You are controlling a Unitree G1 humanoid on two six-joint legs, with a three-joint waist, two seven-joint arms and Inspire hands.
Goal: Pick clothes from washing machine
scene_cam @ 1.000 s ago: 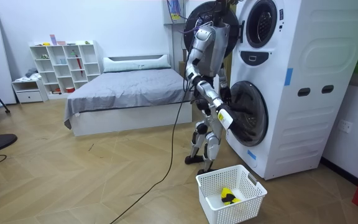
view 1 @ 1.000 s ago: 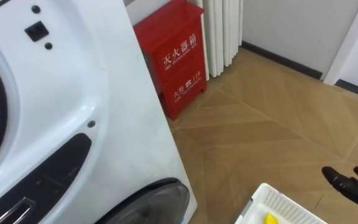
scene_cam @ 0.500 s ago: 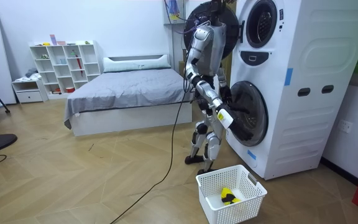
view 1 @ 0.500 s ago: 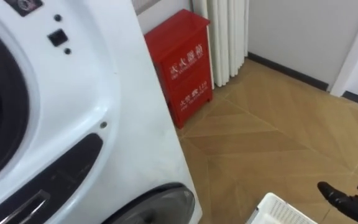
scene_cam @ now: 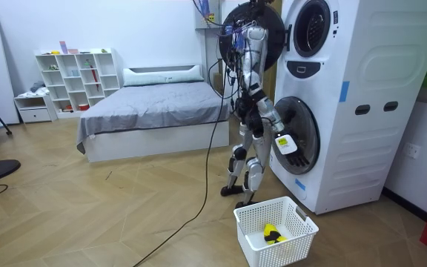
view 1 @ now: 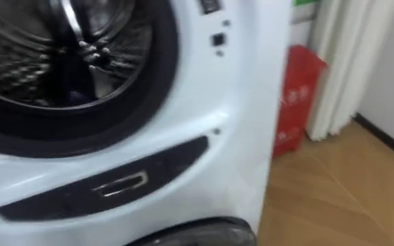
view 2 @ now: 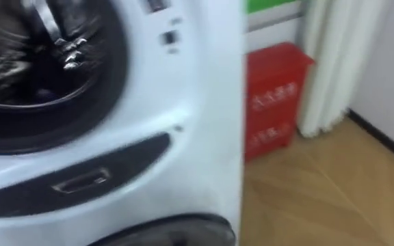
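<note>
The upper washing machine (view 1: 204, 102) stands close before me, its round opening showing the steel drum (view 1: 67, 48). A dark shape (view 1: 74, 96) lies low in the drum; I cannot tell whether it is cloth. In the room view I stand upright facing the stacked machines, and the upper door (scene_cam: 245, 30) is swung open behind my head. My right hand (scene_cam: 293, 154) hangs open and holds nothing, in front of the lower machine's round door (scene_cam: 302, 133). A white basket (scene_cam: 299, 225) on the floor by my feet holds yellow and dark items (scene_cam: 271, 234).
A red cabinet (view 1: 294, 96) stands against the wall right of the machine, with a white curtain (view 1: 340, 61) beyond it. Wooden floor (view 1: 347, 198) lies open to the right. A bed (scene_cam: 154, 111) and white shelves (scene_cam: 76, 78) are behind me.
The head camera has swung left and up, from the machine's side and floor to the upper drum. I have turned to face the machine, and my right hand has left the eye view.
</note>
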